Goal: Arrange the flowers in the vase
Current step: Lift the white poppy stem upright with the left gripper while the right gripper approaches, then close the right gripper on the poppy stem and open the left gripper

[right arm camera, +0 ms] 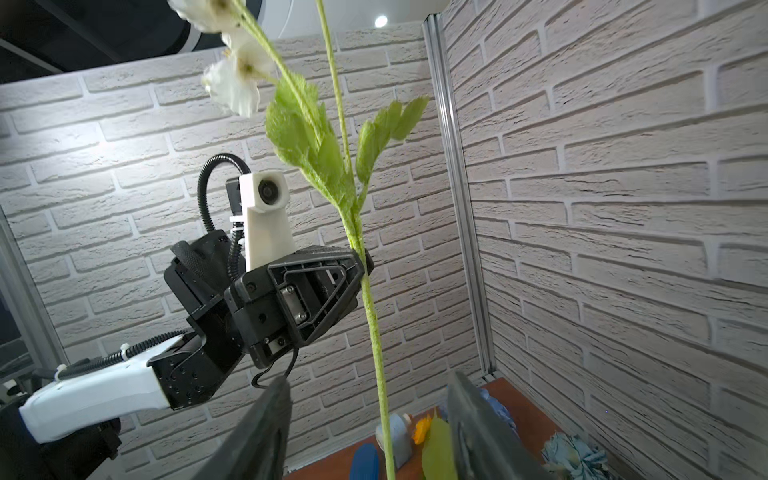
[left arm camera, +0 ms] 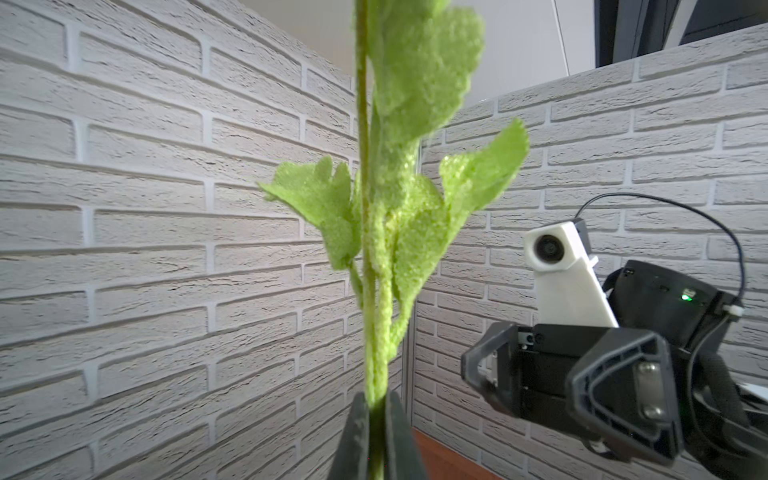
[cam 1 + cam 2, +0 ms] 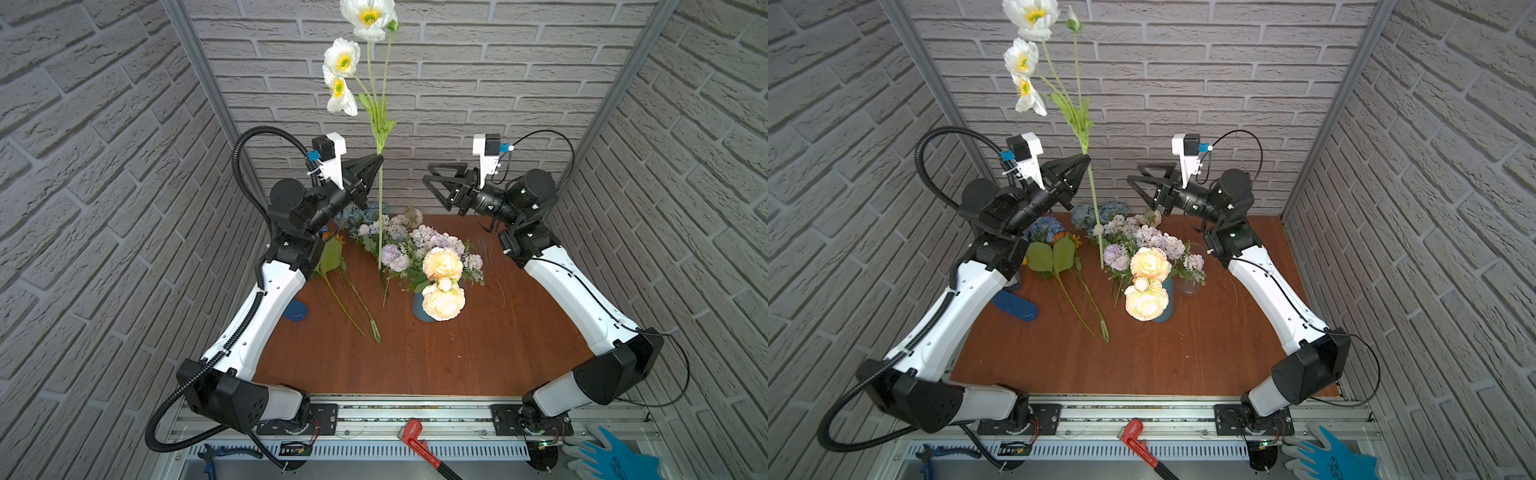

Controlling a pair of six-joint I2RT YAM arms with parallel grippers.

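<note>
— Entry one?
— The left gripper [image 3: 379, 158]: fingers clamped on the tall white fabric poppy spray with fuzzy green stem [image 3: 380, 216]. Blooms are above the fingers and the cut end hangs below.
— Entry two?
— The right gripper [image 3: 427, 173]: fingers apart and empty, with the stem just beyond their tips. This is probably a handover. Next, the stem end needs aiming into the dark blue cylindrical vase [image 3: 419, 313], well below both.

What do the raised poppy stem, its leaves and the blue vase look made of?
Poppy stem: likely plastic with a flocked coating, matte; its skin looks grainy and fuzzy.
Leaves: seemingly stiffened fabric; fuzzy, ragged edges.
Blue vase: smooth, dull finish, perhaps ceramic or plastic; mostly hidden by cream roses.
</note>
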